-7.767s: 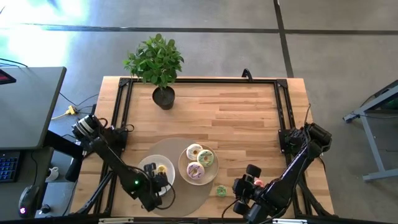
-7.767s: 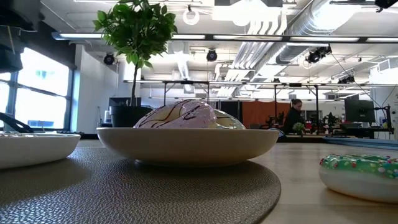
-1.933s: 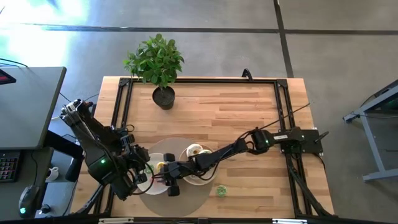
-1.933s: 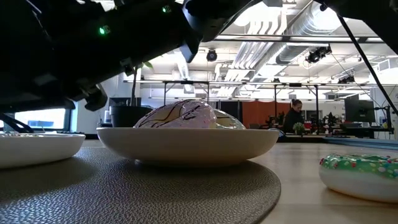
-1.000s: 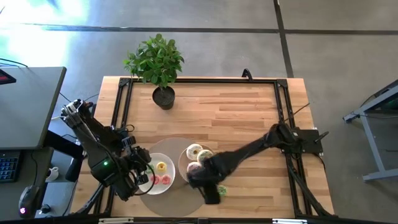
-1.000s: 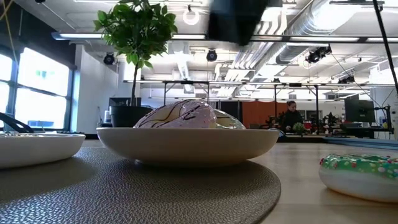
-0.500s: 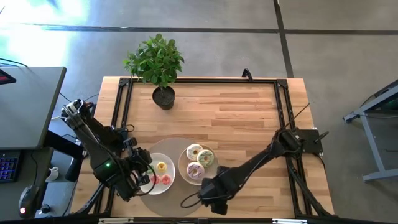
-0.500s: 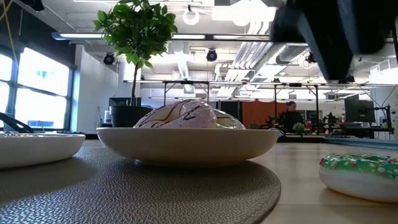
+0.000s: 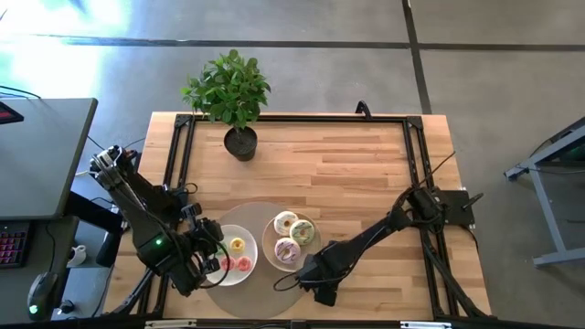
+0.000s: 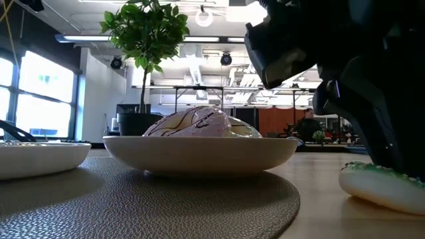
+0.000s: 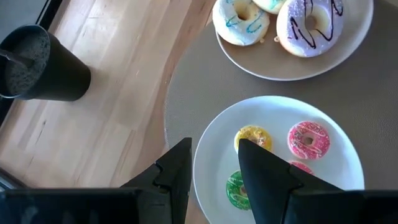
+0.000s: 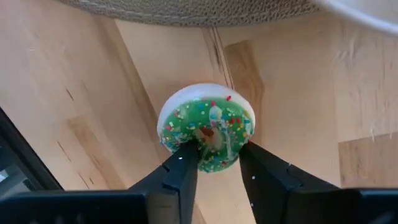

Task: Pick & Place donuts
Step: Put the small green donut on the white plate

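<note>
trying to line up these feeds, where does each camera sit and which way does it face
High view: overhead, straight down on the table; both arms, right tool at the near edge.
Low view: table height, level across the mat into the room; right arm's dark tool over the green donut.
Left wrist view: above the small-donut plate; its own fingers.
Right wrist view: down on the green donut; fingers open around it.
Shared: both wrist views show the mat; low and right wrist views share the green donut.

table [image 9: 347, 174]: pale wood planks | mat [image 10: 166, 206]: pebbled, matt, leathery | plates [image 11: 211, 155]: smooth, glossy, one white, one beige
</note>
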{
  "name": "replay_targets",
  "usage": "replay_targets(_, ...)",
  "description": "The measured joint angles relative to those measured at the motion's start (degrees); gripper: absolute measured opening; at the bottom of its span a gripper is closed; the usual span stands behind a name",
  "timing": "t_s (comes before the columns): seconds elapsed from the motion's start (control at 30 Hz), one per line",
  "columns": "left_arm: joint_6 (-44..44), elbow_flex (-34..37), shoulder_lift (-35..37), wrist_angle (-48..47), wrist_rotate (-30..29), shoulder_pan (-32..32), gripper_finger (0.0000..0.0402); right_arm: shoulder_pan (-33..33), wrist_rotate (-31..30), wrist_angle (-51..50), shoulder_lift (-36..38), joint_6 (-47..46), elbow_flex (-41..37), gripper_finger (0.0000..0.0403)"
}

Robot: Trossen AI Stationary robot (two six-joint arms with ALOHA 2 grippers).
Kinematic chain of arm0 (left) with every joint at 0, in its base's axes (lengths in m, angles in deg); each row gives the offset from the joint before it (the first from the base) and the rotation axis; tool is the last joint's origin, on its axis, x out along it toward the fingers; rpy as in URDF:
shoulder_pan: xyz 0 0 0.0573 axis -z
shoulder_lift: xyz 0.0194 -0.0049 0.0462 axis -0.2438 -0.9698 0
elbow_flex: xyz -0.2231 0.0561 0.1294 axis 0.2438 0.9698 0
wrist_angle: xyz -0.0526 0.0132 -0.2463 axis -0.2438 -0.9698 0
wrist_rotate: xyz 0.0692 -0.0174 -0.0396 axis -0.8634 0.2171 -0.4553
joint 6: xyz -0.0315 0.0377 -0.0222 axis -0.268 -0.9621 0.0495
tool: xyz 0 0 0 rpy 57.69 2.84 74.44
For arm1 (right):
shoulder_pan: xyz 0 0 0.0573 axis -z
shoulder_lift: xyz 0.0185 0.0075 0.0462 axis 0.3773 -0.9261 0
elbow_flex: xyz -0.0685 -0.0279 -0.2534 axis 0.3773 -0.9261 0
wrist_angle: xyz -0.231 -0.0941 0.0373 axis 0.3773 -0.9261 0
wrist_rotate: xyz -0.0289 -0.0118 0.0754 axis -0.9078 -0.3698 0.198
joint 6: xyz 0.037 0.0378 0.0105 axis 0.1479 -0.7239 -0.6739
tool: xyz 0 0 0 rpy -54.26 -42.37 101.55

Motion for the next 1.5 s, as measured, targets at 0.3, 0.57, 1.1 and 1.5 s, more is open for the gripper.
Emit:
replay_targets(0.3,0.01,0.0,0.0,0.0,0.09,0.0,0.0128,-0.37,1.69,1.09,-0.39,0.61,4.47,0.0011)
replay_targets(0.57,0.02,0.0,0.0,-0.02,-0.07,0.0,0.0128,-0.93,-5.51,9.73,-0.11,11.61,15.19,0.0019)
replay_targets(1.1,0.68,0.0,0.0,0.16,-0.35,0.0,0.0128,9.37,-11.03,65.73,-6.82,25.4,7.63,0.0005)
replay_targets(1.5,1.95,0.0,0.0,-0.7,0.0,0.0,0.0128,13.14,-15.46,54.78,-9.18,22.25,7.67,0.0011)
